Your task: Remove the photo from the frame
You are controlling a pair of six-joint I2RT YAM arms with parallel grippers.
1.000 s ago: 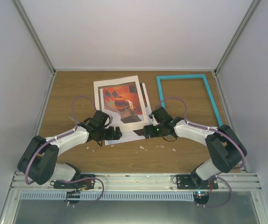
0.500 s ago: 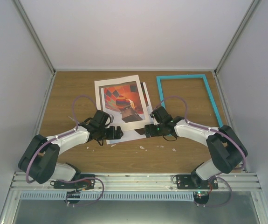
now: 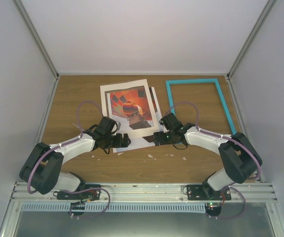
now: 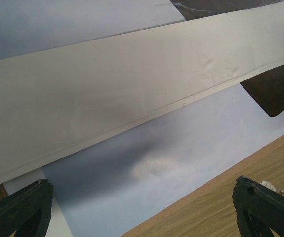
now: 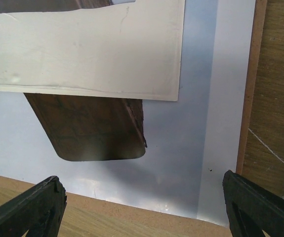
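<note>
Wood table point(image 3: 77, 94) carries everything. Left gripper point(image 4: 142, 207): jaws spread, empty, at the sheets' near edge. Photo point(image 5: 92, 133) lies flat, partly under white-bordered sheet point(image 3: 128, 106). Right gripper point(image 5: 144, 207): spread, empty. Turquoise frame point(image 3: 191, 80) lies just right of the sheets.

L arm point(image 3: 70, 146), R arm point(image 3: 206, 137), white links, blk joints, purple cables point(image 3: 85, 104), blk fingers point(image 4: 263, 202)

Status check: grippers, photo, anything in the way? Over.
Left gripper and right gripper open, low at the near edge of the photo. Photo out; turquoise frame empty. White-edged sheet overlaps the photo.
</note>
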